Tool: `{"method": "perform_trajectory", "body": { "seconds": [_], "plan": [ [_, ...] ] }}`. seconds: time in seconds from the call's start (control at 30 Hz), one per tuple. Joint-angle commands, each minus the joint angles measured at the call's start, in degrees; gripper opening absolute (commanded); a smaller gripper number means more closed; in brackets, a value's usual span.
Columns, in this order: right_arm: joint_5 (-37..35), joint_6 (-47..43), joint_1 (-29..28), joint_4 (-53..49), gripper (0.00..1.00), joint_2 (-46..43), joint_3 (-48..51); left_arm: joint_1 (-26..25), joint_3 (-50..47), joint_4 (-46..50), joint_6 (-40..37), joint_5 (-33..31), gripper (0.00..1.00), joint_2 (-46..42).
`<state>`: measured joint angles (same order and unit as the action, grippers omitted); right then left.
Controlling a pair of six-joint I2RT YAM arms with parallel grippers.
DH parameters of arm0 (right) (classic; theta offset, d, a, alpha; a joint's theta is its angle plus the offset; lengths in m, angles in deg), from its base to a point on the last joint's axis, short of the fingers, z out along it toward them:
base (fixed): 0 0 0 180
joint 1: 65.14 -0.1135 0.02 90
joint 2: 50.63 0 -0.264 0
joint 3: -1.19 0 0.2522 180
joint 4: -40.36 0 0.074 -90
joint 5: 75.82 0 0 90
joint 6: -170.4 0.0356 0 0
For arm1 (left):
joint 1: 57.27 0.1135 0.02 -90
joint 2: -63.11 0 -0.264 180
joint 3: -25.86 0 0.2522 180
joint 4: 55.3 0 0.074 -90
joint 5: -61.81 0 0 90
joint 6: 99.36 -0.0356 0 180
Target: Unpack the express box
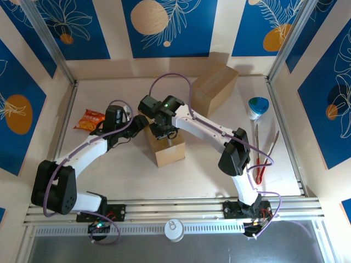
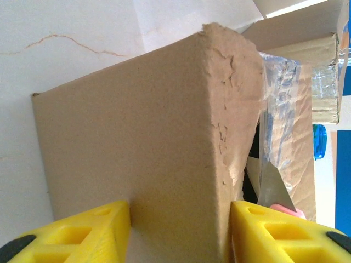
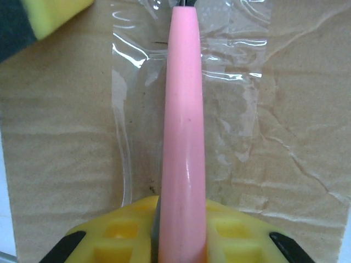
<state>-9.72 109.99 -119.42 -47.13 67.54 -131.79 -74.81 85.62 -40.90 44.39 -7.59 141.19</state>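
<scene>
Presently, express box [image 1: 170, 150]: stands near the middle of the bench [image 1: 142, 181], between my two arms, with its flaps shut under clear tape [image 3: 236, 71].
Left jaws: set about half open astride one long top edge of the box, a yellow pad [image 2: 82, 230] against each face. I read this as a bracing hold.
Right jaws: closed on a pink-handled knife [image 3: 184, 137], held point-forward over the taped top.
Blade [image 2: 271, 186]: grey steel shows at the box's top edge in the left wrist view, just beside my own left pad. The tip is hidden, so I cannot tell whether it is through the tape.
Risk, left pad: the knife points toward the edge I am bracing. An overrun stroke would carry the blade into the foam.
Risk, box: the hold is on a crushed, soft edge. Drag from the blade could turn or tip the box out of it.
Risk, handle: it is smooth and tapered. A load along its length could slide it back through my right jaws, and depth control would be lost.
Risk, contents: unseen. Too deep a stroke would probably score whatever lies under the flaps.
Risk, tape: it is wrinkled and slack in places. The blade may skate over it rather than bite.
Bystanders: larger box [image 1: 215, 86], snack packet [image 1: 89, 119] and tongs [image 1: 256, 145]. All are well apart from the cut, and I expect no conflict.
</scene>
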Motion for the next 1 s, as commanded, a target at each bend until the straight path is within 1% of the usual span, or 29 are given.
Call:
{"method": "perform_trajectory", "body": {
  "seconds": [0.0,0.43,0.97],
  "plan": [
    [6.25,1.68,-1.76,-9.91,0.0,-0.92,-0.61,-0.26,-1.22,1.24,0.87,-1.45,0.5,0.94],
    [7.55,5.83,-2.93,-16.92,0.0,-1.96,-1.32,-0.25,-0.12,3.55,0.65,-2.18,0.49,-0.03],
    [6.9,9.15,-5.99,-21.87,0.0,-4.5,-0.86,-0.25,0.14,3.92,0.6,-2.32,0.48,-0.38]
  ]
}}
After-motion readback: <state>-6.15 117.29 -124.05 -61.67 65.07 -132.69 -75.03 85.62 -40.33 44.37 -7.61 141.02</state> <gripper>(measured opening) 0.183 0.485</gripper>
